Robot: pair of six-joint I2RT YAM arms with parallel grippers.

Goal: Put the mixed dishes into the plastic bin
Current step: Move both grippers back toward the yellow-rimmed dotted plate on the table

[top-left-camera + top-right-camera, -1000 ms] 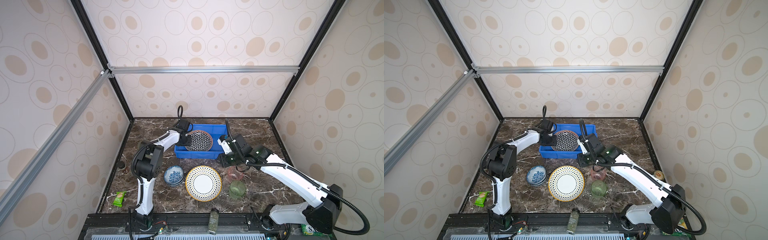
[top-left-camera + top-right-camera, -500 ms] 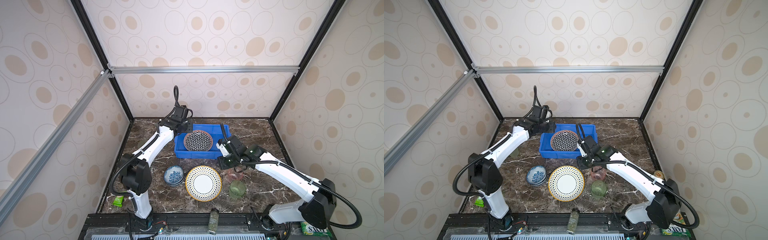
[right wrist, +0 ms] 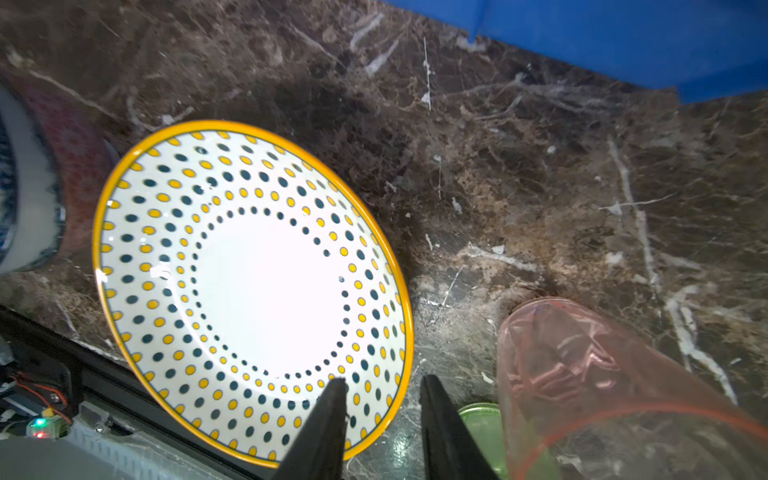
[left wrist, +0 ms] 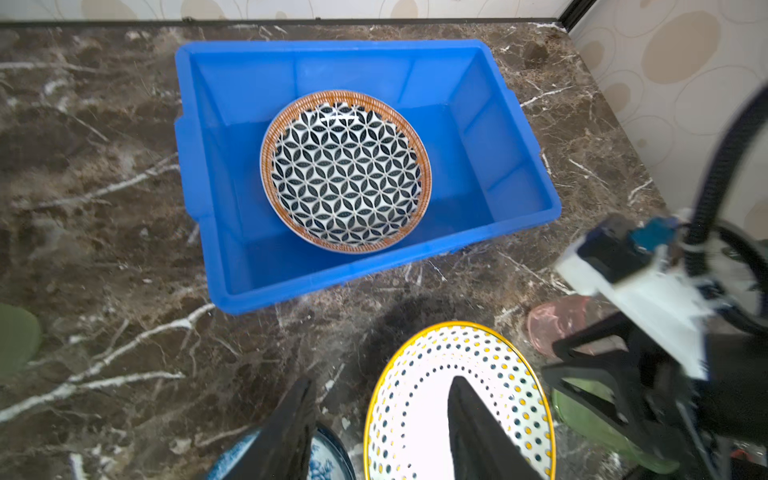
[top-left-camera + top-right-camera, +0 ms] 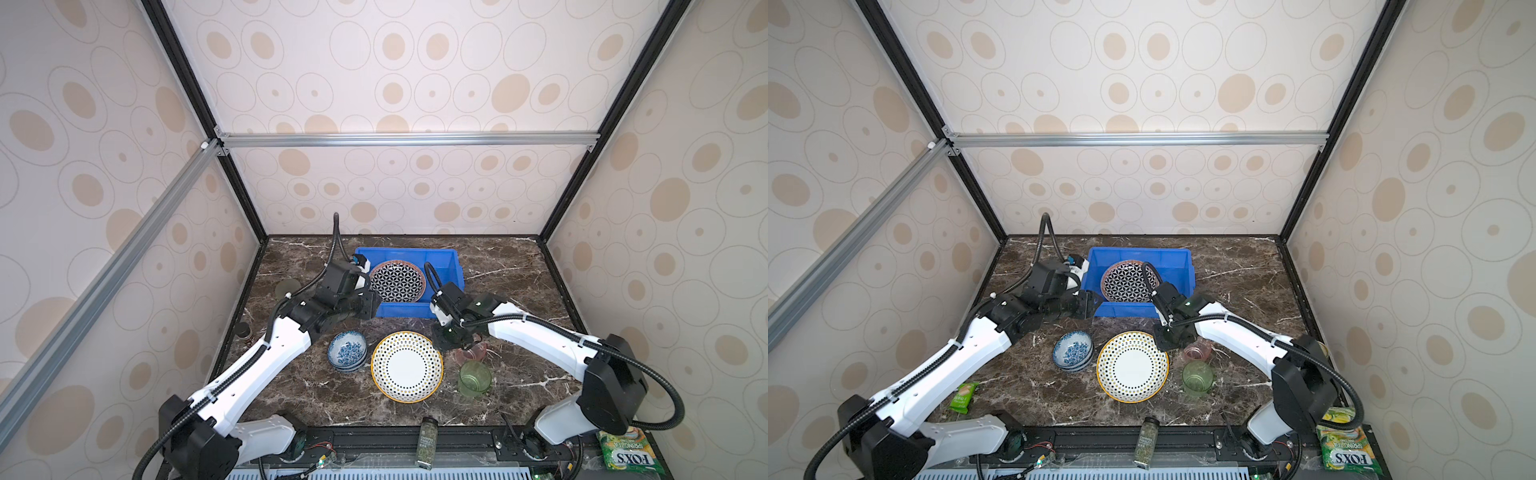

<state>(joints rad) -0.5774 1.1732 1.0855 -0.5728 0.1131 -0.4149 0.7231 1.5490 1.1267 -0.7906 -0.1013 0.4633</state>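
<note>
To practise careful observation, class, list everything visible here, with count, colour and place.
Rectangular plastic bin: one, bright blue, table's back.
Geometric-patterned round plate: one, black-white, inside bin.
Dotted round plate: one, white, yellow-rimmed, front centre.
Floral ceramic bowls: stacked, blue-white, left of dotted plate.
Translucent pink cup: one, pink, right of dotted plate.
Translucent green cup: one, green, in front of pink cup.
Slim spice jar: one, green-labelled, front edge.
Small snack packet: one, green, front left.
FOX'S packet: one, yellow-green, front-right corner.
Left gripper: one, black, open, by bin's front-left corner.
Right gripper: one, black, open, over dotted plate's edge.
</note>
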